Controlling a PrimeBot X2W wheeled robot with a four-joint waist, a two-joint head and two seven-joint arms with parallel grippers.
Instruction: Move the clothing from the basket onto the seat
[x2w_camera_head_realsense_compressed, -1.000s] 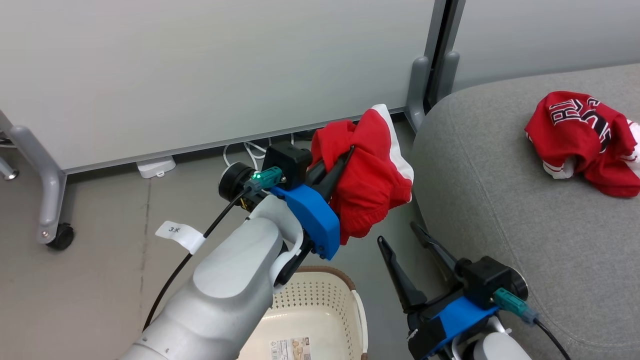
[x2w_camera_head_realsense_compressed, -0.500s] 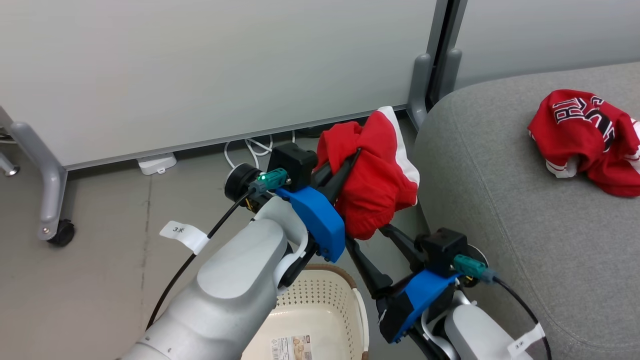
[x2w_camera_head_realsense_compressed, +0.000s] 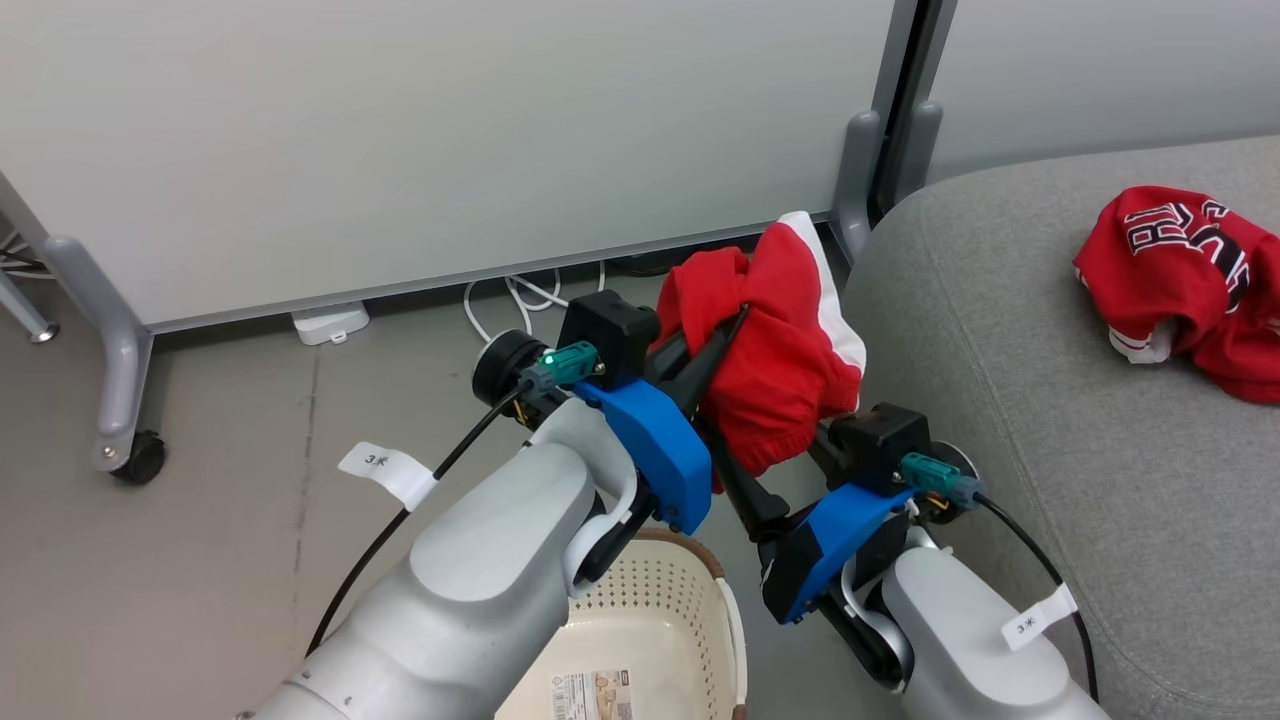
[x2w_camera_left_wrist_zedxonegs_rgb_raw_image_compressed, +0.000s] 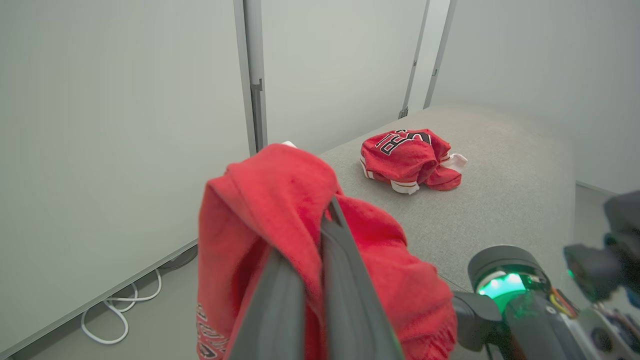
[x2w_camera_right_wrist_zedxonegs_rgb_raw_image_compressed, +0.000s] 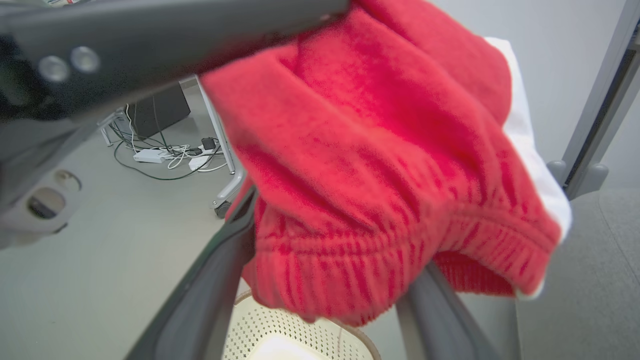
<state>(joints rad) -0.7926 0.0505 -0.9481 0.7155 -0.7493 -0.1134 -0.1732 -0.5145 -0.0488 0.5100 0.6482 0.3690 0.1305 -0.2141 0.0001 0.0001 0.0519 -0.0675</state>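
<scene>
- Above the gap between the basket (x2w_camera_head_realsense_compressed: 650, 610) and the seat (x2w_camera_head_realsense_compressed: 1000, 360), the left gripper (x2w_camera_head_realsense_compressed: 738, 318) is clenched on a bunched red garment (x2w_camera_head_realsense_compressed: 785, 385) with a white edge, which hangs in the air clear of both.
- From the head view, the left forearm rises from the lower left and slants up to the right over the basket's brown rim. The right arm comes up from the lower right, its fingers aimed up and left beneath the garment.
- From the right wrist view, the right gripper (x2w_camera_right_wrist_zedxonegs_rgb_raw_image_compressed: 337, 235) stands spread wide, one dark finger on each side of the garment's ribbed hem. Whether the fingers touch the cloth cannot be told.
- From the left wrist view, the left gripper's two fingers lie pressed together with red cloth draped down both sides. Dark lettering shows low on the hanging fold.
- That same view looks along the seat to the jersey (x2w_camera_left_wrist_zedxonegs_rgb_raw_image_compressed: 410, 160), which lies crumpled on the cushion well apart from the held garment. Bare grey fabric lies all round it.
- The seat's rounded corner sits just right of the garment in the head view.
- Behind the garment stands a pale partition panel (x2w_camera_head_realsense_compressed: 450, 150), with a white cable (x2w_camera_head_realsense_compressed: 505, 300) looped on the floor (x2w_camera_head_realsense_compressed: 200, 560) at its foot.
- The floor to the left of the basket lies open as far as the panel's caster (x2w_camera_head_realsense_compressed: 138, 458).
</scene>
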